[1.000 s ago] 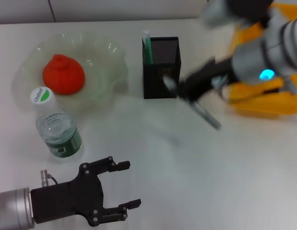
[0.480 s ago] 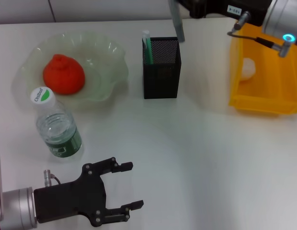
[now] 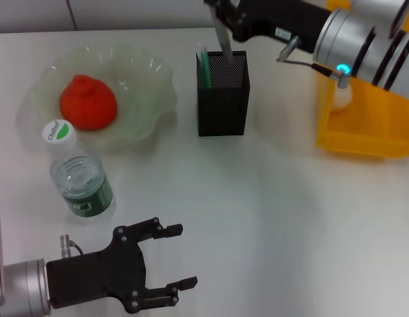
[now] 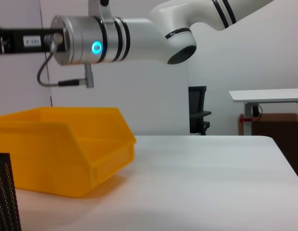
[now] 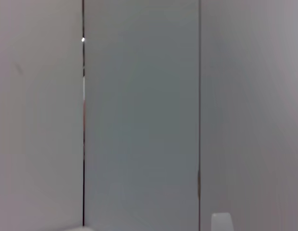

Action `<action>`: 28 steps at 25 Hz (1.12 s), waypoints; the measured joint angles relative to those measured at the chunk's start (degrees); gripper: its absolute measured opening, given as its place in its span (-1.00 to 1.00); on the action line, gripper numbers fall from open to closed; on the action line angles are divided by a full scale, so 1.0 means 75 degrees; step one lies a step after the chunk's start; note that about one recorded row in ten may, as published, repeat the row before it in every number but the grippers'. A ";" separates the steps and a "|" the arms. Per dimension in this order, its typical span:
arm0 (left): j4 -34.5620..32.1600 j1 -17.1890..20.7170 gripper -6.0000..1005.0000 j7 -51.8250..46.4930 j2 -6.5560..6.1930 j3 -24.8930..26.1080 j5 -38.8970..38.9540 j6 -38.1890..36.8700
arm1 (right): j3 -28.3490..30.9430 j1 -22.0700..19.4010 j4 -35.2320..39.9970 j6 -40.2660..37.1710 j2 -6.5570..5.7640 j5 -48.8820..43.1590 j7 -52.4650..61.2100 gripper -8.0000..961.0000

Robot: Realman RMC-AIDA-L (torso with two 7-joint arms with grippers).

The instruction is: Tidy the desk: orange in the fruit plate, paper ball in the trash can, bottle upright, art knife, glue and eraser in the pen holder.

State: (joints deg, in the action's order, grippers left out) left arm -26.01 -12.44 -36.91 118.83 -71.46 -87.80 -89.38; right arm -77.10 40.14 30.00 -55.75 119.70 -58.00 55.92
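Note:
My right gripper [image 3: 222, 12] reaches in from the far right, shut on the grey art knife [image 3: 224, 41]. The knife hangs nearly upright, its lower end at the open top of the black mesh pen holder [image 3: 222, 96]. A green-and-white glue stick [image 3: 203, 65] stands in the holder's left corner. The orange [image 3: 87, 101] lies in the pale-green fruit plate [image 3: 148, 86]. In front of the plate the bottle [image 3: 75, 173] stands upright. The paper ball [image 3: 341, 94] rests inside the yellow trash can [image 3: 363, 129]. My left gripper [image 3: 174, 256] is open near the front left. The eraser is not in view.
The left wrist view shows the trash can [image 4: 62, 149], an edge of the pen holder [image 4: 4, 192] and my right arm [image 4: 115, 38] above them. Only a plain wall appears in the right wrist view. Bare table stretches between my left gripper and the trash can.
My right arm carried the art knife from in front of the trash can up and back, then leftward over the pen holder, turning it upright. The left arm stayed put.

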 joint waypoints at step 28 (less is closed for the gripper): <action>-0.0070 0.0091 0.54 0.0000 -0.0065 0.0073 0.0001 -0.0155 | 0.1268 -0.3975 0.1535 -0.4883 -0.0135 -0.2763 -0.0360 0.58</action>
State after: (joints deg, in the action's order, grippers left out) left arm -26.53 -11.76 -36.91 118.34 -70.91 -87.80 -90.54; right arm -67.59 10.32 41.51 -92.37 118.69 -78.72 53.22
